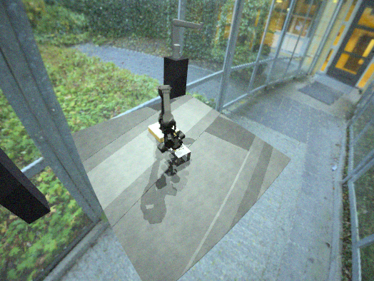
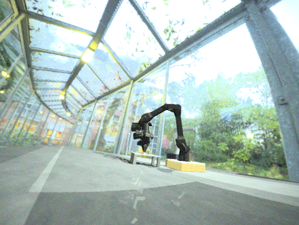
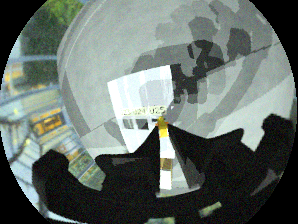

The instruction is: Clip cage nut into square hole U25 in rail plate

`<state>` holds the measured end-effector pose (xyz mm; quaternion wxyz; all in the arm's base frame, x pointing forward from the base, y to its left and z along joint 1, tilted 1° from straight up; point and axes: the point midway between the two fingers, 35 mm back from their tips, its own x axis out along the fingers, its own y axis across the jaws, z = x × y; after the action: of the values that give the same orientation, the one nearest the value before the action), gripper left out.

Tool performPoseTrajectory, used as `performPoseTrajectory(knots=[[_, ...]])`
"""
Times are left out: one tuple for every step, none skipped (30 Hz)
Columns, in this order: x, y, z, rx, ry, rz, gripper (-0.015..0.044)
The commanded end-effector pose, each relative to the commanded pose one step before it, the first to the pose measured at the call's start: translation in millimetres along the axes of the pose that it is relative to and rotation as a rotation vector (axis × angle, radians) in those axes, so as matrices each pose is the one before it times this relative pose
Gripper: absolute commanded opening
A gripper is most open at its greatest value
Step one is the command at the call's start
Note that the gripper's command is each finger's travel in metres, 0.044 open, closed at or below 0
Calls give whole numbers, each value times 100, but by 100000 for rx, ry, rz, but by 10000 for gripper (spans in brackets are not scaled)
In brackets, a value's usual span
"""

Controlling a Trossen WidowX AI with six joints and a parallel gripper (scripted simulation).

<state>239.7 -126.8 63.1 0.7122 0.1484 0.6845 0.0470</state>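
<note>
Pinching the cage nut (image 3: 163, 129), small and yellow, between my fingertips, gripper (image 1: 175, 147) (image 2: 144, 151) (image 3: 162, 127) pointing down. Wrist view: nut just right of frame center, at the tips, by the U25 label (image 3: 158, 111) on the white rail plate (image 1: 183, 151) (image 2: 145, 155) (image 3: 145, 92); two dark square holes left of it, under the other labels. Can't tell if the wings are in the hole, tips cover that spot. Exterior view: plate stands on short gray legs, low and just left of the frame's middle bottom, my fingertips right above its top; touching or not, can't tell. My arm (image 1: 165, 103) (image 2: 178, 123) arches up from the right and down to the plate. Yellow block (image 1: 155, 133) (image 2: 185, 165), white on top, sits right of the plate there; top view has it upper left of the plate.
</note>
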Motion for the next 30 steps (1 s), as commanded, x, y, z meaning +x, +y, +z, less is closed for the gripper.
performPoseTrajectory(knots=[[-258,30,64,272,-937,-1728,34],[2,12,0,1,4,-281,34],[3,14,0,2,3,-342,34],[5,17,0,3,1,-392,34],[5,15,0,3,-1,-353,34],[4,15,0,3,-2,-344,34],[4,15,0,3,-4,-343,34],[4,14,1,4,-6,-339,34],[3,11,0,3,-6,-266,34],[2,7,0,2,-4,-164,34],[1,2,0,1,-1,-55,34],[0,0,0,0,0,0,34],[6,-2,0,1,1,0,34],[0,3,0,0,0,-55,34],[1,6,0,1,0,-115,34],[1,7,0,1,-1,-152,34],[1,10,0,2,-2,-197,34],[1,12,1,3,-3,-255,34],[1,12,1,3,-4,-249,34],[5,13,-1,1,3,-257,34],[4,12,0,1,2,-233,34],[3,8,0,1,1,-149,34],[0,2,0,0,0,-57,34],[1,5,0,1,0,-119,34],[1,7,0,1,0,-157,34],[1,8,0,2,-1,-204,34],[2,11,0,3,-2,-263,34],[4,10,0,2,3,-257,34],[4,10,0,2,2,-265,34],[4,9,0,2,1,-237,34]])
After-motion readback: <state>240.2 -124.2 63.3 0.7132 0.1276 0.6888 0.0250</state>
